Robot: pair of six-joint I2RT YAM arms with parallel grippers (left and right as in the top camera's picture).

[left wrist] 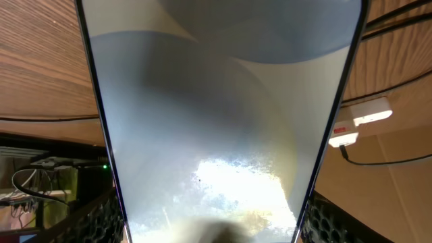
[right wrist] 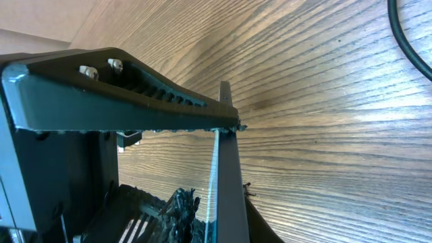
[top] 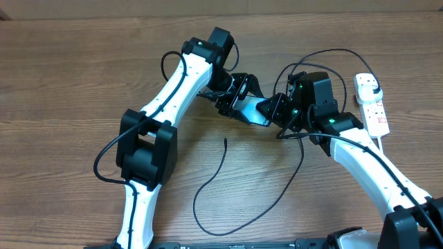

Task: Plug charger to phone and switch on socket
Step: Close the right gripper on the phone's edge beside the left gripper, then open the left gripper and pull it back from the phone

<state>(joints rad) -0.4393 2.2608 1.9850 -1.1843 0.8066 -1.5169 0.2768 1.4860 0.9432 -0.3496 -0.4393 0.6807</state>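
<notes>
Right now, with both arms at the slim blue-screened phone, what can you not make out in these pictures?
- Overhead: the slim light-blue-screened phone is mostly covered by the left gripper and the right gripper; its port is hidden.
- Overhead: the red-marked switches on the white elongated power strip are too small to read.
- Left wrist: closeness and glare blur the screen; no text is readable.
- Right wrist: the phone shows edge-on only.

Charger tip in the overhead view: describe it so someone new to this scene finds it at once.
On the wooden table, find the bright phone at the centre. Just below it in the picture, the charger, a thin black cable looping toward the near edge, ends in a free connector tip. It is the only cable end lying loose on the wood.
</notes>
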